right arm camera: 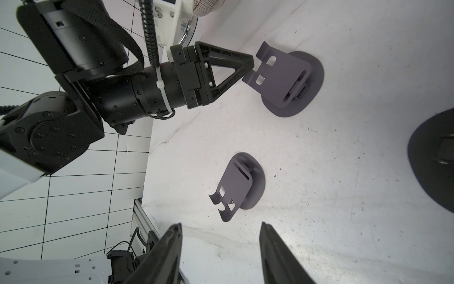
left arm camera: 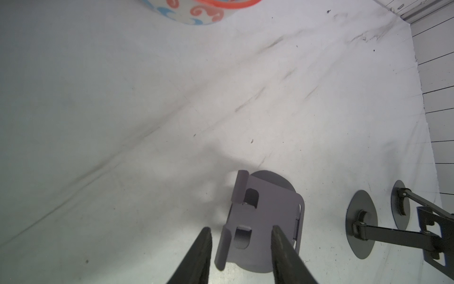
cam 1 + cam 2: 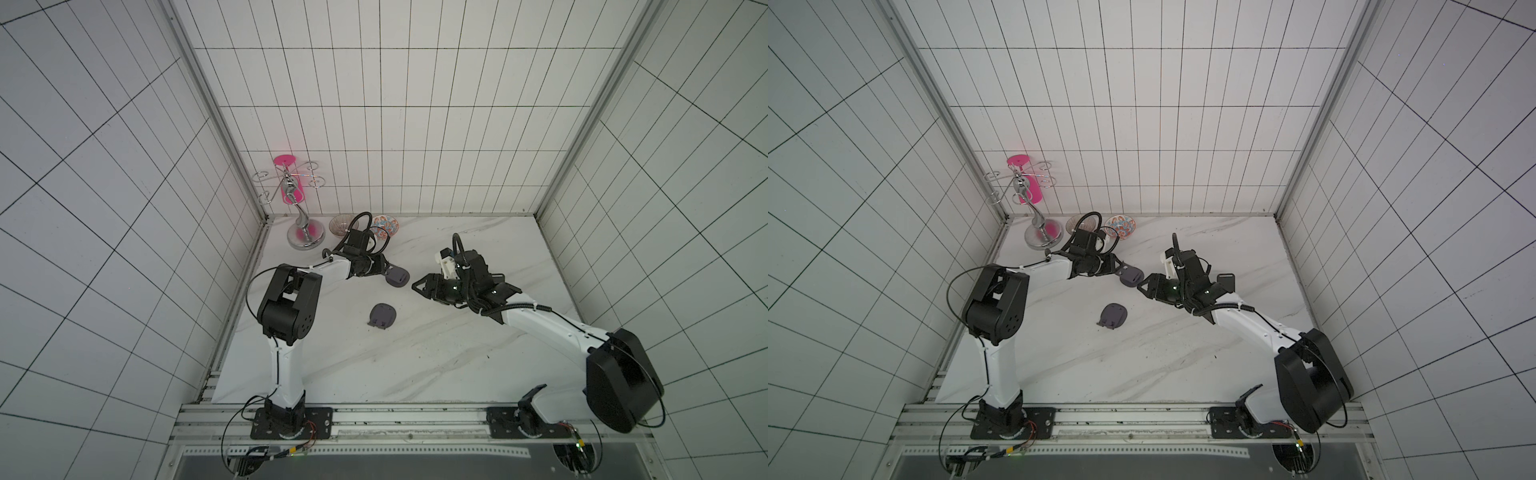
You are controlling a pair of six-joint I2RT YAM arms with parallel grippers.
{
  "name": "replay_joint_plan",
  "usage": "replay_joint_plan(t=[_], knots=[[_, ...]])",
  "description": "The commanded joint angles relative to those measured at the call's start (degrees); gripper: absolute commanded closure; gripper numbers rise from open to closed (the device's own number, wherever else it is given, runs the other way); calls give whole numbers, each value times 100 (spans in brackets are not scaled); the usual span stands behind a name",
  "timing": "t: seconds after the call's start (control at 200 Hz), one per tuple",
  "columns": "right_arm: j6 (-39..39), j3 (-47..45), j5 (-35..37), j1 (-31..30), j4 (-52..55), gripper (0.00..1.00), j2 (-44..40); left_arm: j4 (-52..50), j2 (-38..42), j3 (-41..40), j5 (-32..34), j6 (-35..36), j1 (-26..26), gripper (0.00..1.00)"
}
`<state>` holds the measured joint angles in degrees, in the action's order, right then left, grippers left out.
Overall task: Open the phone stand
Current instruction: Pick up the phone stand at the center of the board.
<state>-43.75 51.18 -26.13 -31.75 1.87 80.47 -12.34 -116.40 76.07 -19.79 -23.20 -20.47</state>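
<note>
A grey phone stand [image 3: 398,277] [image 3: 1130,277] lies at mid-table, its slotted plate [image 2: 265,204] tilted slightly up from the round base [image 1: 287,81]. My left gripper [image 3: 388,270] [image 2: 242,227] is open and straddles the plate's lipped end. One finger [image 2: 204,246] stands apart from the lip and the other crosses the plate. A second grey stand [image 3: 382,316] [image 1: 239,184] sits nearer the front with its plate raised. My right gripper [image 3: 415,286] [image 1: 221,224] hovers open and empty to the right of both stands.
A black stand [image 2: 361,223] [image 3: 1225,280] rests on the table beside my right wrist. At the back left are a patterned bowl [image 3: 385,225], a glass bowl [image 3: 343,224], a chrome rack [image 3: 305,237] and a pink cup [image 3: 291,183]. Tiled walls enclose the table.
</note>
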Motion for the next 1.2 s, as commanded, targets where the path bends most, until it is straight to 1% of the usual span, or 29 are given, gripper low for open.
replay_joint_plan(t=[0.0,0.115,0.31,0.365,0.425,0.5,0.665,0.805,1.029,1.199], knots=[[-97,2,-28,72,-90,46,-69,36,-140,19,-111,-26,-9,57],[-116,-77,-9,90,-90,46,-127,88,-61,-130,30,-6,-94,50],[-125,-143,2,114,-107,46,-161,73,-65,-200,303,3,-264,51],[-125,-152,11,107,-102,46,-160,90,-105,-199,323,-14,-278,54],[-125,-154,12,126,-99,47,-174,114,-148,-210,331,-35,-282,59],[-132,-169,19,142,-99,47,-191,147,-171,-222,316,-44,-282,69],[-134,-205,11,178,-101,47,-205,172,-177,-200,254,-44,-277,82],[-141,-255,9,191,-101,47,-211,213,-227,-155,162,-41,-274,100],[-142,-311,18,202,-85,48,-255,232,-131,-208,161,-53,-282,100],[-119,-278,28,199,13,50,-349,225,402,-509,424,-97,-290,100]])
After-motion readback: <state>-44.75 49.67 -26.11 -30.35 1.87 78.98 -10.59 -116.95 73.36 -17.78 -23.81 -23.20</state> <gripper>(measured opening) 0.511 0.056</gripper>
